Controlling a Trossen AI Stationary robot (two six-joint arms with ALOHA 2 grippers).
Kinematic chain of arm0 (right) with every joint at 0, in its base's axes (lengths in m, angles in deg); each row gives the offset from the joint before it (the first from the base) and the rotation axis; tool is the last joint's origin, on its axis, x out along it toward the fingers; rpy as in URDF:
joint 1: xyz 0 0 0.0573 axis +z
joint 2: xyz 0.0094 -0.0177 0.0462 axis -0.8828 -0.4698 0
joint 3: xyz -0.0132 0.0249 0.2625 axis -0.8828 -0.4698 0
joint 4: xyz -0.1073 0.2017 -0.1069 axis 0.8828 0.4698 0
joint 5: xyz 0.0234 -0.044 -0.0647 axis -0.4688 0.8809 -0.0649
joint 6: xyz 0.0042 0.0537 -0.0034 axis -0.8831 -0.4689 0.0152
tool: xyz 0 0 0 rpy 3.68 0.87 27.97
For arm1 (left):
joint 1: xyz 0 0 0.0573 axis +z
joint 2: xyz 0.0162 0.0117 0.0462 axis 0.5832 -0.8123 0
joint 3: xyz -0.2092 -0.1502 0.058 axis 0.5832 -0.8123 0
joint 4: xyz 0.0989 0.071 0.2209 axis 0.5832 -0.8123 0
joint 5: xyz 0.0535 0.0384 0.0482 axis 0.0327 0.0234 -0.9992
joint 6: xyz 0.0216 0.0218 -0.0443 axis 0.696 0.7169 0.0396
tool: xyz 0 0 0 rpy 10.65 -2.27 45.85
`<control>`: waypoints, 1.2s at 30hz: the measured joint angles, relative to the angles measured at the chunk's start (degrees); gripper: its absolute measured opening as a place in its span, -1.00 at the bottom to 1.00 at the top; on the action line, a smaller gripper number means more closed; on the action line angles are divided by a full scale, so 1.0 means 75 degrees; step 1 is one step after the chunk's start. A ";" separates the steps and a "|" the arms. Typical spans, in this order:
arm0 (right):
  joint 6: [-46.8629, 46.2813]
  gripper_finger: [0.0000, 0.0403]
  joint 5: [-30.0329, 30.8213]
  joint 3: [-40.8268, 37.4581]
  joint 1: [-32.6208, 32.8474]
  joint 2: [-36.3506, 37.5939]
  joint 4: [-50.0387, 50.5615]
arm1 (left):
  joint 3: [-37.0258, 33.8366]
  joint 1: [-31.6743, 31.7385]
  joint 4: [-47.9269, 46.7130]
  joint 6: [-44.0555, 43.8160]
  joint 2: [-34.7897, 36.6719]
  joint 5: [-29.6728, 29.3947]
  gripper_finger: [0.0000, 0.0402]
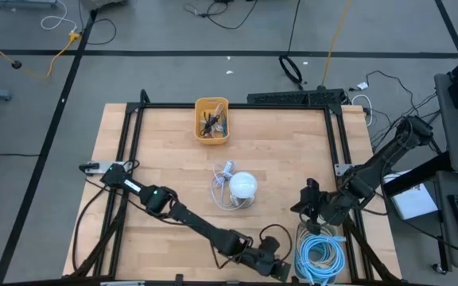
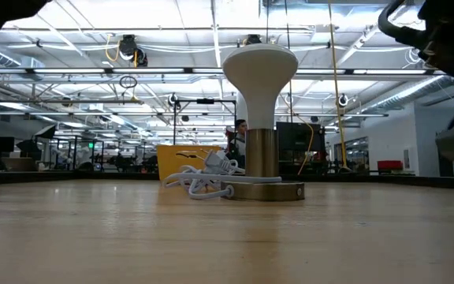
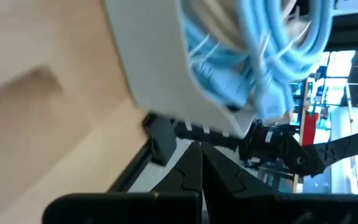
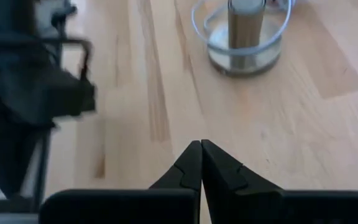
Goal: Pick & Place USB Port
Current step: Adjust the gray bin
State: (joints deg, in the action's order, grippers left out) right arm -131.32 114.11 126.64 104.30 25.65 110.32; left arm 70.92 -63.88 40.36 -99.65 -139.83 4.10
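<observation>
A white lamp [image 1: 242, 186] with a domed head stands on its round base mid-table, also in the low view [image 2: 260, 118]. A white cable with a small plug block [image 1: 226, 170] lies looped around that base [image 2: 208, 177]. My left gripper [image 1: 283, 270] hangs by the table's near edge, shut and empty, pointing at a white bin of coiled blue cable [image 3: 253, 56]. My right gripper [image 1: 300, 205] is right of the lamp, above the wood, shut and empty; its wrist view looks toward the lamp base [image 4: 245, 43].
A yellow bin [image 1: 211, 121] holding small dark items sits near the far edge. The white bin with blue cable [image 1: 319, 254] sits at the near right corner, to the right of both grippers' fingers. A black frame [image 1: 332, 135] borders the table. Bare wood lies left of the lamp.
</observation>
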 joint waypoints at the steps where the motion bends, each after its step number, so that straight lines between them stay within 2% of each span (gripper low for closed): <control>1: 0.0000 -1.00 0.0053 -0.0001 -0.0021 0.0039 -0.0103 | 0.0000 0.0043 0.0061 0.0073 0.0000 -0.0003 -1.00; 6: 0.0044 -1.00 0.0066 -0.0001 -0.0143 0.0161 -0.0344 | 0.0000 0.0341 0.0326 0.0419 0.0000 0.0033 -1.00; 12: 0.0047 -1.00 0.0075 -0.0001 -0.0148 0.0262 -0.0286 | 0.0000 0.0611 0.0244 0.0762 -0.0015 0.0523 -1.00; 15: 0.0012 -1.00 0.0042 -0.0001 -0.0148 0.0265 -0.0199 | -0.0003 0.0650 0.0208 0.1051 -0.0015 0.0406 -1.00; 20: 0.0195 -1.00 -0.0508 -0.0007 -0.0145 0.0220 -0.0547 | -0.0006 0.0628 -0.0076 0.1359 0.0180 -0.0396 -1.00; 25: 0.0180 -1.00 -0.1142 -0.0010 -0.0094 -0.0155 -0.0821 | -0.0009 0.0456 -0.1239 0.1765 0.0810 -0.0835 -1.00; 28: 0.0212 -1.00 -0.1439 0.0155 -0.0075 -0.0719 -0.0969 | -0.0010 0.0241 -0.2150 0.2085 0.1349 -0.1431 -1.00; 33: 0.1006 -1.00 -0.1863 0.1294 -0.0081 -0.2137 -0.1005 | -0.0004 -0.0176 -0.3392 0.2410 0.2397 -0.3202 -1.00; 36: 0.1553 -1.00 -0.1967 0.2241 -0.0081 -0.3039 -0.0843 | -0.0003 -0.0313 -0.4157 0.2411 0.2870 -0.3863 -1.00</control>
State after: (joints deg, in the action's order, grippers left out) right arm -119.68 99.35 143.45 103.69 2.86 104.00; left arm 70.90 -66.23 9.18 -81.56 -118.31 -24.88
